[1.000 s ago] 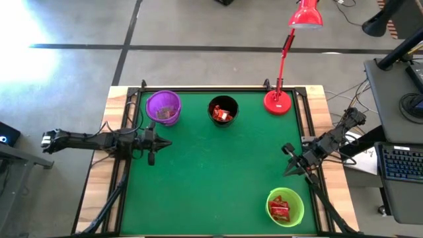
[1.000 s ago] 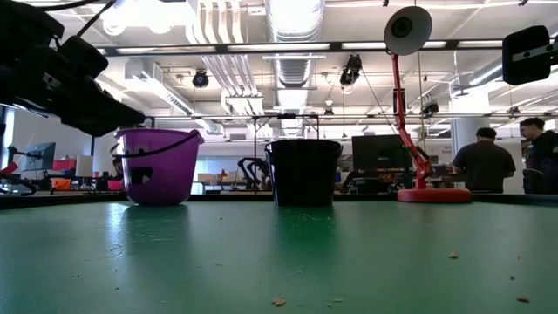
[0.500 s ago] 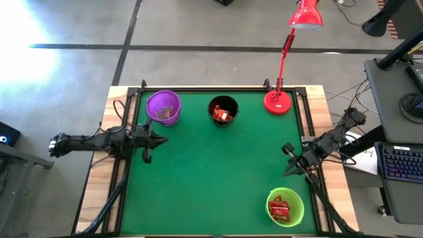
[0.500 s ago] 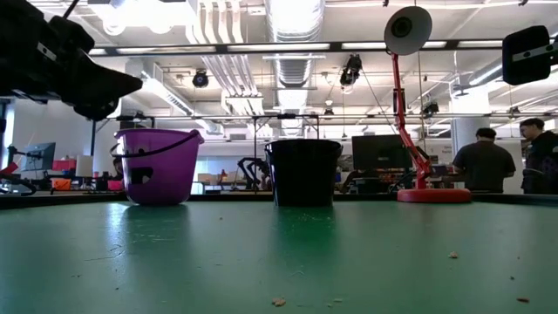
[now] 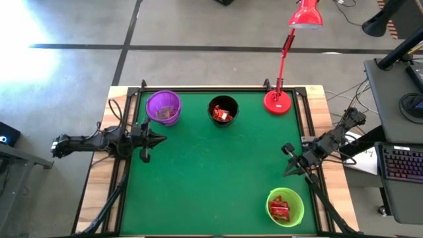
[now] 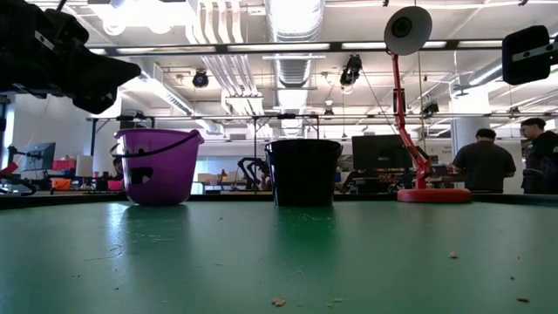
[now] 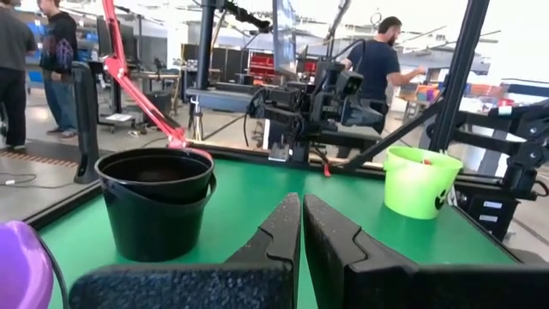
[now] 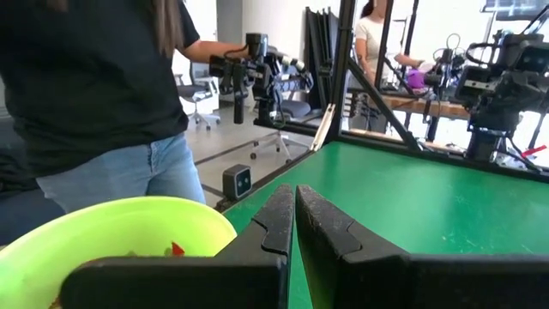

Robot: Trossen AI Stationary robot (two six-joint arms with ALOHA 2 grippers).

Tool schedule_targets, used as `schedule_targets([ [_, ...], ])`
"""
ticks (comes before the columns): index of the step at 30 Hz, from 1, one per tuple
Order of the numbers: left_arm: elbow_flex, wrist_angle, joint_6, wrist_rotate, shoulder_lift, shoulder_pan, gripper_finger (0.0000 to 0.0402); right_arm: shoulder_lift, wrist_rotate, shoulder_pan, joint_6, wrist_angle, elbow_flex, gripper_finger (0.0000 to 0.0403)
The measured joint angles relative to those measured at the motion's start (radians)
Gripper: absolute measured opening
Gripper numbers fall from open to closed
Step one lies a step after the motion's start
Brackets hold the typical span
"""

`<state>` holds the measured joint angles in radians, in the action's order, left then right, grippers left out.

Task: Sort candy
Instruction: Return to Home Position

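Left gripper (image 7: 301,206), empty with fingers pressed together, hangs over the left edge of the mat (image 5: 211,172), just beside the purple cup (image 5: 163,106). Right gripper (image 8: 294,196), likewise closed and empty, waits near the green cup (image 5: 285,207). Candy (image 5: 223,115) lies inside the cups; I see none loose. I'd draw the left arm straight back, high, clear of the purple rim.
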<state>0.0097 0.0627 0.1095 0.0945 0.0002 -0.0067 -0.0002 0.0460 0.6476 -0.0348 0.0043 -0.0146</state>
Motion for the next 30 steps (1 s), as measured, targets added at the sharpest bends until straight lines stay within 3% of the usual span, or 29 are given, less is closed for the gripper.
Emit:
schedule_targets([
  [30, 0.011, 0.004, 0.0, 0.0, 0.009, 0.0, 0.0, 0.015, 0.003, 0.0, 0.0, 0.024, 0.005, 0.0009],
])
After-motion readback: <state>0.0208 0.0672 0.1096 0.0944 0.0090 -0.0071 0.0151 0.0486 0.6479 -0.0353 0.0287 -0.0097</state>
